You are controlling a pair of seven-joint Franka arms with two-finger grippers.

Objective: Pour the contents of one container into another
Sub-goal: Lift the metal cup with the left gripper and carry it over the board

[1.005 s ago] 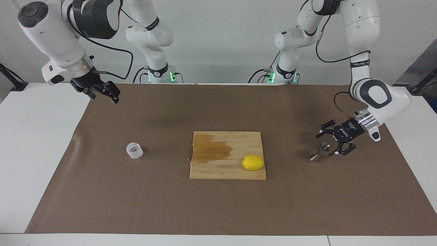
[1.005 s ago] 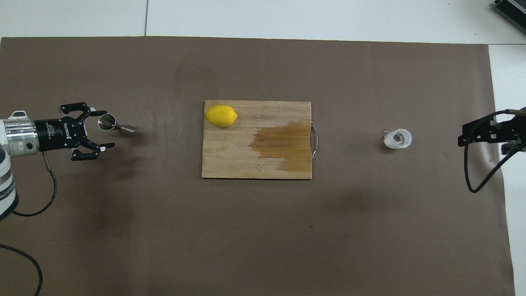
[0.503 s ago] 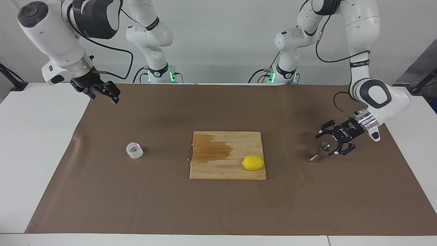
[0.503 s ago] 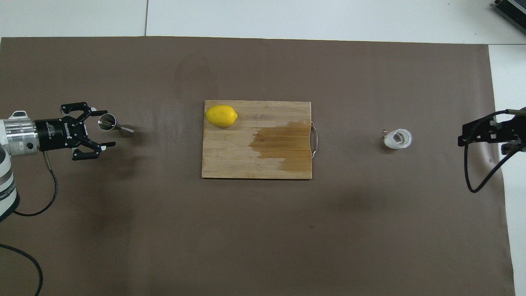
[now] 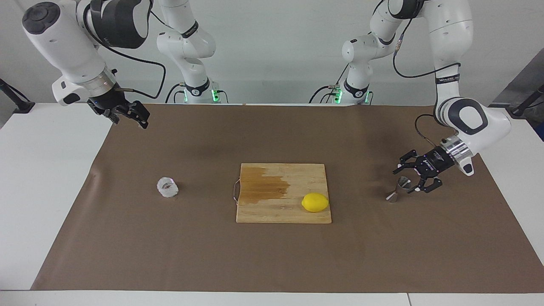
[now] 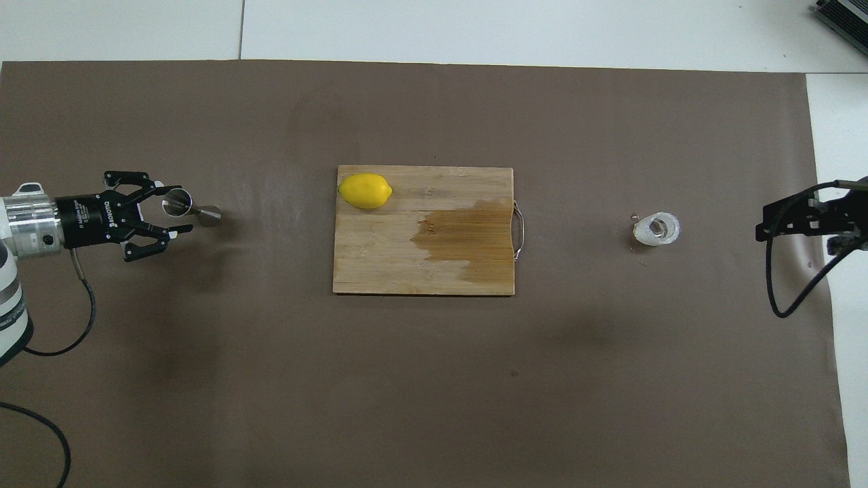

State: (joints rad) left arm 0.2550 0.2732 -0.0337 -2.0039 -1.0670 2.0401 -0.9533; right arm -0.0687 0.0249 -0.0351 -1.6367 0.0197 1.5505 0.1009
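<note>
— What can't be made out?
— Whether the left gripper (image 5: 407, 182) touches the jigger (image 5: 398, 188); its fingers straddle the upper cone.
— Anything cut off?
— In the overhead view, the right gripper (image 6: 807, 218) runs off the edge, its fingers unreadable. The cup's (image 6: 656, 228) contents are too small to tell.

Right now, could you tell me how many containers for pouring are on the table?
2. The steel jigger stands toward the left arm's end, at the left gripper; the faceted glass cup stands toward the right arm's end.
</note>
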